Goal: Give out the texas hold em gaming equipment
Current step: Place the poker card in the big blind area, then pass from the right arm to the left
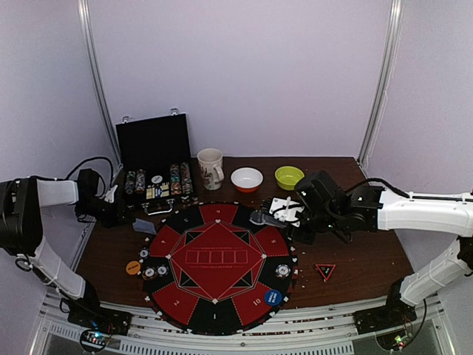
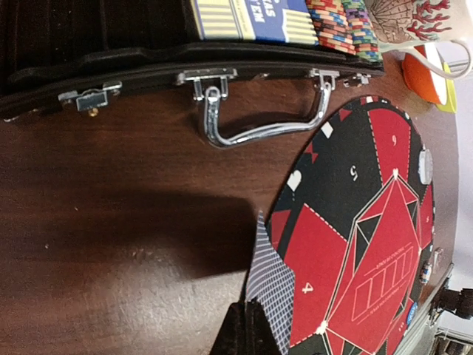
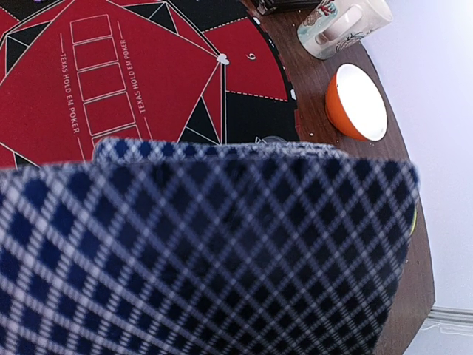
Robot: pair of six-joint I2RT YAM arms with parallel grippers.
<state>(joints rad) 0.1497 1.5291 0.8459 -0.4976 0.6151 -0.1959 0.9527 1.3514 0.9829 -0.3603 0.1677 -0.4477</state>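
The left gripper [image 1: 124,214] is at the left of the top view, close to the left edge of the table [image 1: 369,255]. Its fingers are pressed together on the corner of one card [image 2: 267,292]. That card sits at the upper left rim of the round mat [image 1: 218,222]; I cannot tell if it touches the mat. The open case [image 1: 154,144] is just behind it. The case's metal handle [image 2: 259,129] lies on the wood between case and mat, so there is little room there. The right gripper [image 1: 264,217] is over the upper right rim of the mat and pinches a stack of cards [image 3: 207,251]. The stack fills the lower part of the right wrist view. Behind it, a mug [image 1: 211,168], a white bowl [image 1: 247,179] and a green bowl [image 1: 289,177] stand in a row near the far edge. Rows of chips [image 1: 177,180] stand in the case. Loose chips [image 1: 150,272] lie on the left and right sides of the mat. An orange disc [image 1: 133,268] lies just beside the mat's left rim. A blue disc [image 1: 273,297] lies on the mat's lower right part. A triangle marker [image 1: 325,271] lies alone on bare wood to the right of the mat. The most open wood is at the right and at the lower left. The mat's near rim reaches the table's near edge. The table is dark brown wood, and pale walls with two metal rails [image 1: 94,81] stand behind it.
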